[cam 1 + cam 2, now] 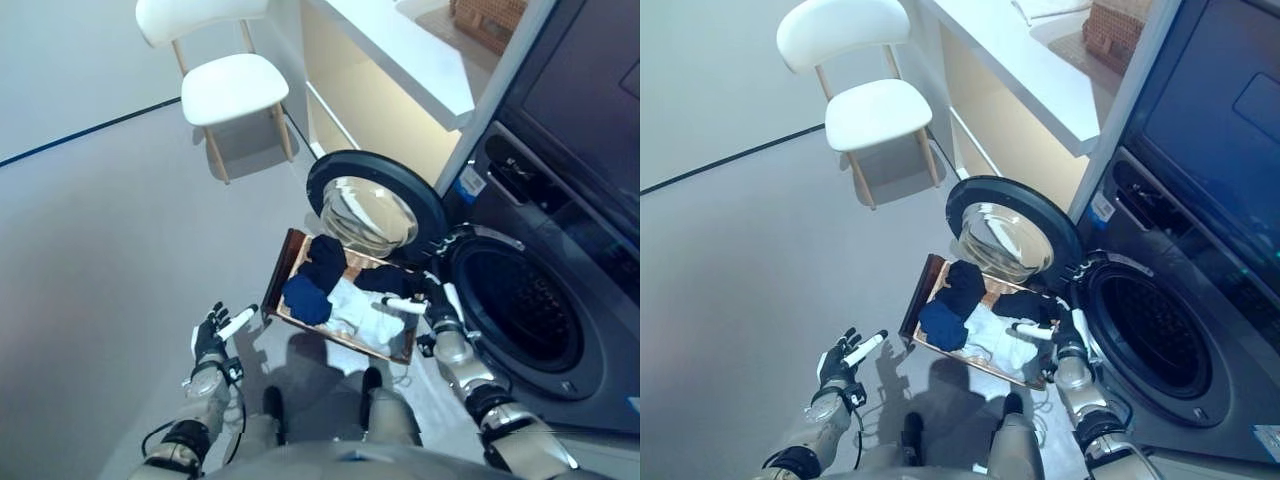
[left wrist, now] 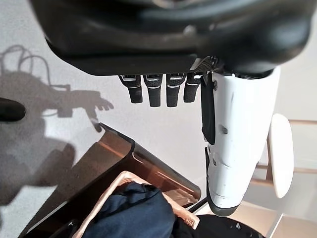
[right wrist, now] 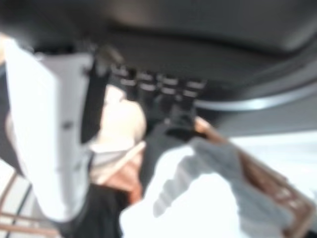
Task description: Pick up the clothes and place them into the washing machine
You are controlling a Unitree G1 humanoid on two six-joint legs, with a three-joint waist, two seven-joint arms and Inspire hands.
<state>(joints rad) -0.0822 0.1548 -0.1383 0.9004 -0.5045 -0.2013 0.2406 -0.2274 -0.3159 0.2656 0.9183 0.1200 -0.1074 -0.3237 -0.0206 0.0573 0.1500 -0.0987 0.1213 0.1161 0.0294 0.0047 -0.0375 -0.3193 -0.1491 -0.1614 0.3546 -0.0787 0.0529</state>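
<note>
i see the clothes (image 1: 335, 290) heaped in the brown basket (image 1: 281, 270) on a low stool, just beside the washing machine (image 1: 520, 310) with its door (image 1: 372, 207) open. my right hand (image 1: 425, 297) is open above the clothes there. my left hand (image 1: 215, 333) hangs loose and empty, apart from the basket.

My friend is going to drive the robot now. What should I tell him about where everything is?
Left hand: open, holding nothing, over the floor beside the basket.
Right hand: at the basket's edge nearest the washing machine, above the clothes; it is open, holding nothing.
Clothes: dark blue pieces, a white piece and a black piece all lie in the basket on the low stool.
Done: the machine's door is swung open; no clothes show in the drum.
Left: grab the clothes and put them into the drum.
</note>
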